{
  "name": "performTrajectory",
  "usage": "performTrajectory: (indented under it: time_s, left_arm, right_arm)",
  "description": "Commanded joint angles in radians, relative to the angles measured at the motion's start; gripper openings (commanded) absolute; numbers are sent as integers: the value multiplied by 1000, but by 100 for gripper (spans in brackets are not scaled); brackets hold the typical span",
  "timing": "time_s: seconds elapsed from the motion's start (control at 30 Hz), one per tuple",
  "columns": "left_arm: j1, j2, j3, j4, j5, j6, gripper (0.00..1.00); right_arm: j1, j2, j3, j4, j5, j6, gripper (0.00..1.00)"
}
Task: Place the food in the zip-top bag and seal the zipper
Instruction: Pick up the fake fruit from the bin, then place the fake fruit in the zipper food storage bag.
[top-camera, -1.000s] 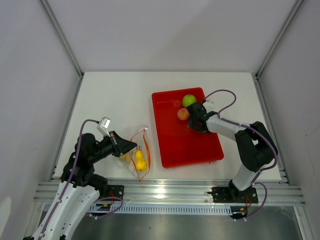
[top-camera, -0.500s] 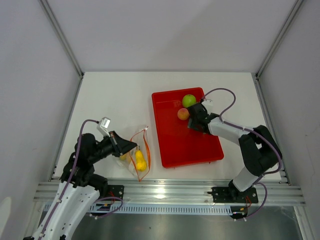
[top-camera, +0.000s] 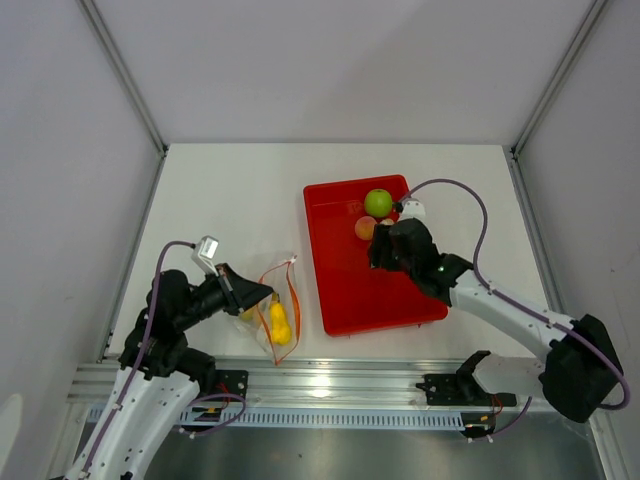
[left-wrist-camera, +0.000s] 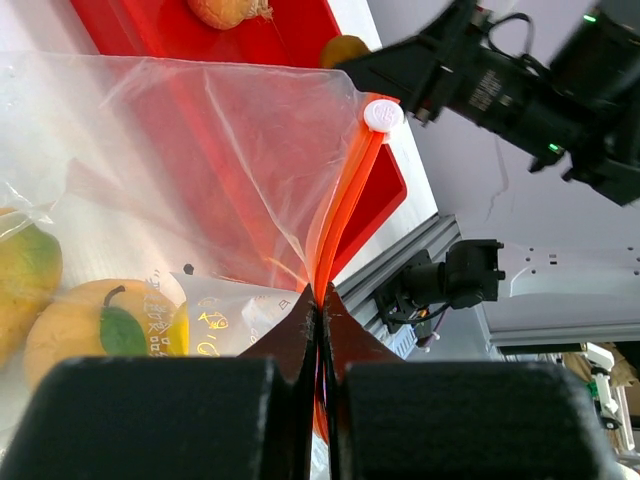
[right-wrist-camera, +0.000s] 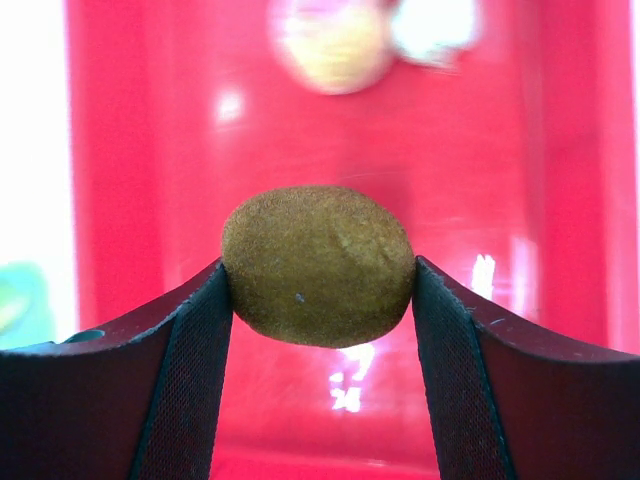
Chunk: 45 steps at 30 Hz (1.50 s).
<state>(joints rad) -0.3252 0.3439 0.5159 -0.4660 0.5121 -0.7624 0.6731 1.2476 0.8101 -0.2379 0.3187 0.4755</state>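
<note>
My left gripper (top-camera: 266, 293) is shut on the orange-red zipper (left-wrist-camera: 335, 215) at the mouth of the clear zip-top bag (top-camera: 272, 305), which lies left of the tray. Its fingertips (left-wrist-camera: 300, 325) pinch the strip. Inside the bag lie a yellow pear-like piece (top-camera: 280, 322), a mango (left-wrist-camera: 25, 270) and an orange fruit (left-wrist-camera: 95, 335). My right gripper (right-wrist-camera: 320, 285) is shut on a small brown piece (right-wrist-camera: 318, 265) and holds it above the red tray (top-camera: 380, 295). From above, the right gripper (top-camera: 384, 252) hides that piece. A green apple (top-camera: 378, 203) and a peach (top-camera: 364, 228) sit at the tray's far end.
A white slider tab (left-wrist-camera: 382, 114) sits at the far end of the zipper. A small white piece (right-wrist-camera: 435, 30) lies next to the peach in the tray. Aluminium rails (top-camera: 330, 385) run along the near edge of the table.
The right arm has lifted its gripper off the tray floor with the brown piece, and its elbow swung to the near right. The left arm and bag have not moved.
</note>
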Motion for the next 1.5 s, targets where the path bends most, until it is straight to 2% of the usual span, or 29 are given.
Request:
performTrajectory:
  time_s: [0.0, 0.1, 0.13, 0.23, 0.37, 0.43, 0.57, 0.83, 1.1, 1.17, 1.27, 1.3, 1.33, 1.47]
  left_arm:
    - [-6, -14, -7, 23, 14, -18, 1]
    - [-6, -16, -2, 13, 9, -15, 1]
    - [-6, -14, -4, 9, 8, -14, 1]
    - [-8, -16, 3, 1, 2, -12, 0]
    - [-6, -13, 10, -6, 2, -12, 1]
    - [-6, -11, 15, -8, 2, -11, 1]
    - [-6, -2, 22, -17, 3, -9, 1]
    - [-6, -8, 36, -25, 17, -21, 1]
    - [-6, -19, 55, -59, 29, -20, 0]
    - [-6, -22, 62, -65, 37, -20, 0]
    - [-6, -28, 75, -75, 45, -20, 0]
    - [-6, -31, 81, -77, 48, -25, 1]
    - [-6, -34, 84, -74, 51, -28, 0]
    - [-6, -46, 87, -62, 91, -51, 1]
  right_arm:
    - [61, -100, 9, 6, -76, -64, 0]
    - [184, -151, 41, -14, -119, -110, 0]
    - [265, -160, 61, -15, -131, -136, 0]
    - [406, -195, 98, -23, -161, -170, 0]
    - [546, -226, 109, 17, -170, -199, 13]
    - [581, -212, 116, 26, -196, -218, 0]
    - [692, -172, 127, 92, -152, -262, 0]
    - [717, 21, 233, 121, -194, -366, 0]
    - [715, 173, 320, 147, -198, -402, 1]
    - [714, 188, 328, 153, -194, -400, 7]
    - [712, 213, 331, 160, -173, -399, 11]
    - [712, 217, 330, 164, -173, -399, 10]
    - [712, 223, 330, 167, -168, -399, 2]
    - [712, 240, 330, 190, -145, -394, 0]
